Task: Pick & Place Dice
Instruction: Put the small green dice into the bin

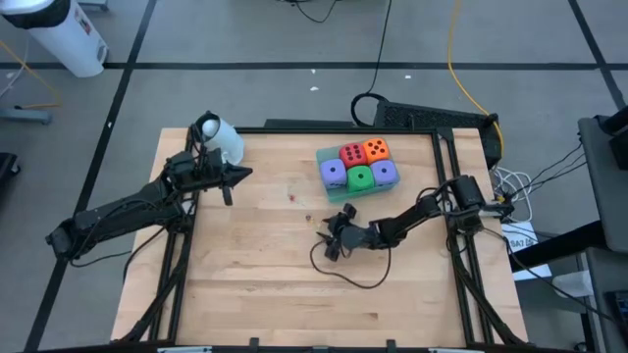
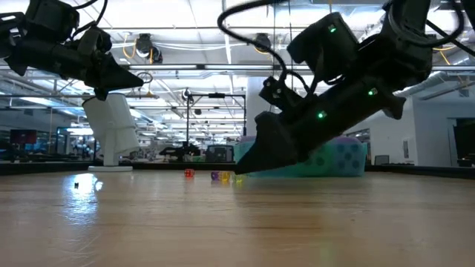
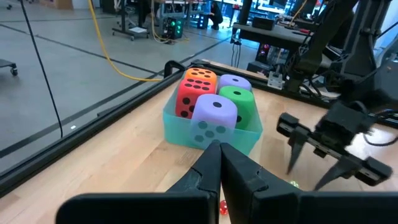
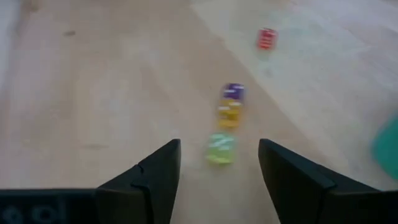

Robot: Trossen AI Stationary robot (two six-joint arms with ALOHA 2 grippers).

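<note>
Five soft dice sit packed in a translucent green tray (image 1: 322,157) near the table's far edge: red (image 1: 351,154), orange (image 1: 376,150), green (image 1: 360,179) and two purple-blue (image 1: 335,174) (image 1: 385,173). The left wrist view shows the same tray (image 3: 186,134). My right gripper (image 1: 329,235) (image 4: 217,168) is open, tilted down just above the table, nearer than the tray. Ahead of its fingers lies a row of tiny translucent dice: green (image 4: 220,148), yellow (image 4: 229,114), purple (image 4: 234,92), and farther off red (image 4: 267,38). My left gripper (image 1: 243,175) (image 3: 219,155) is shut, held above the table left of the tray.
A white cylinder-shaped object (image 1: 224,137) stands at the table's far left corner, behind the left arm. A black cable (image 1: 343,275) loops on the wood near the right gripper. The tiny dice show in the low view as red (image 2: 189,173) and a small cluster (image 2: 225,176).
</note>
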